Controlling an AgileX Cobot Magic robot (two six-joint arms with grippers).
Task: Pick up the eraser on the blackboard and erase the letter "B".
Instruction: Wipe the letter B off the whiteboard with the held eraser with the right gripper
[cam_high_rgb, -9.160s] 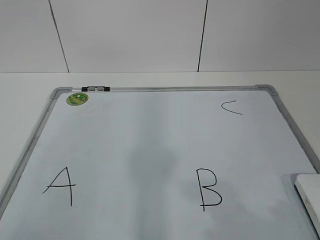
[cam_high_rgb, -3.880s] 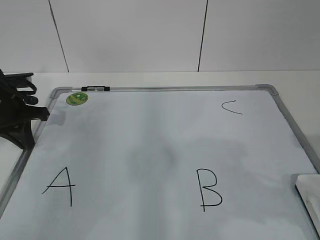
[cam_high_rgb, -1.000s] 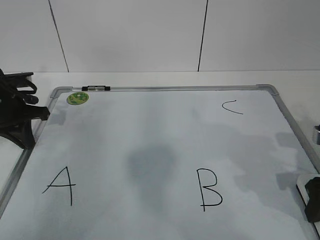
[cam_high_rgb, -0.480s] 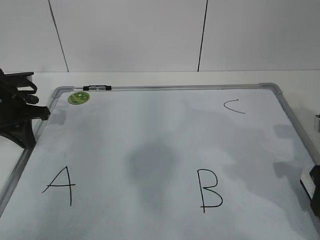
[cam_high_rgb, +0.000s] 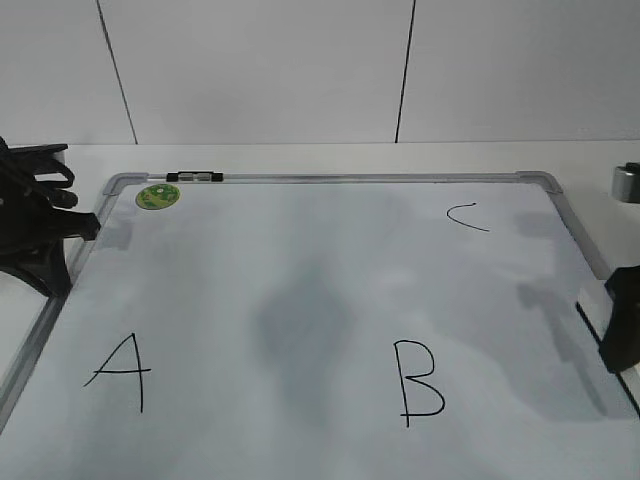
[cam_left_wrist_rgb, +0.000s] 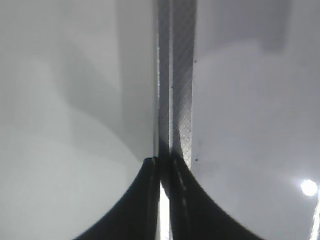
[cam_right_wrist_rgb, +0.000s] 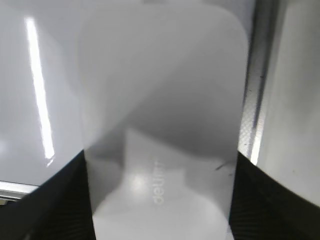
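The white eraser (cam_right_wrist_rgb: 160, 90) fills the right wrist view, held between my right gripper's (cam_right_wrist_rgb: 160, 160) two black fingers. In the exterior view the right gripper (cam_high_rgb: 622, 325) is at the blackboard's (cam_high_rgb: 330, 178) right edge, and the eraser itself does not show there. The black letter "B" (cam_high_rgb: 415, 378) is at the lower middle of the board, left of the right gripper. My left gripper (cam_high_rgb: 60, 225) is shut and empty at the board's left frame. In the left wrist view its tips (cam_left_wrist_rgb: 164, 161) hang over the grey frame (cam_left_wrist_rgb: 177, 75).
A black "A" (cam_high_rgb: 122, 370) is at the lower left and a small "C" (cam_high_rgb: 468, 215) at the upper right. A black-and-silver marker (cam_high_rgb: 195, 177) and a round green sticker (cam_high_rgb: 157, 196) sit at the top left corner. A white wall stands behind.
The right gripper came in at the lower right, closed on the eraser and moved up along the right edge. The eraser has left the board's corner. The left arm moved down to the left frame and its gripper shut.
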